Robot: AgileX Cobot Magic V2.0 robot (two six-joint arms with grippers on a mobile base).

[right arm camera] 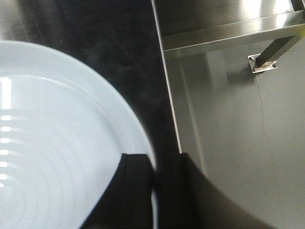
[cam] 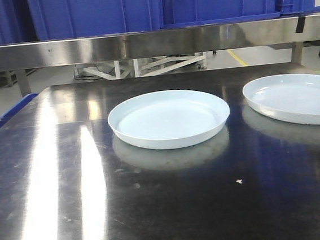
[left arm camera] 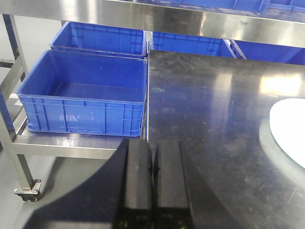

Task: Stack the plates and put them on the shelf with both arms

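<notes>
Two pale blue-white plates lie apart on the dark steel table (cam: 69,180): one plate (cam: 169,119) in the middle, the other plate (cam: 297,98) at the right, cut off by the frame edge. Only a dark bit of my right gripper shows in the front view, at the right edge. In the right wrist view, my right gripper (right arm camera: 155,161) is shut on the rim of the right plate (right arm camera: 62,143), one finger over the plate's inside, the other outside it. My left gripper (left arm camera: 152,151) hangs shut and empty over the table's left edge, well left of the middle plate's edge (left arm camera: 290,129). The steel shelf (cam: 141,44) runs above the table's back.
Blue crates (cam: 154,4) stand on the shelf. More blue crates (left arm camera: 86,90) sit on a lower steel rack left of the table. Beyond the table's right edge (right arm camera: 167,95) are grey floor and a bolted steel leg (right arm camera: 267,57).
</notes>
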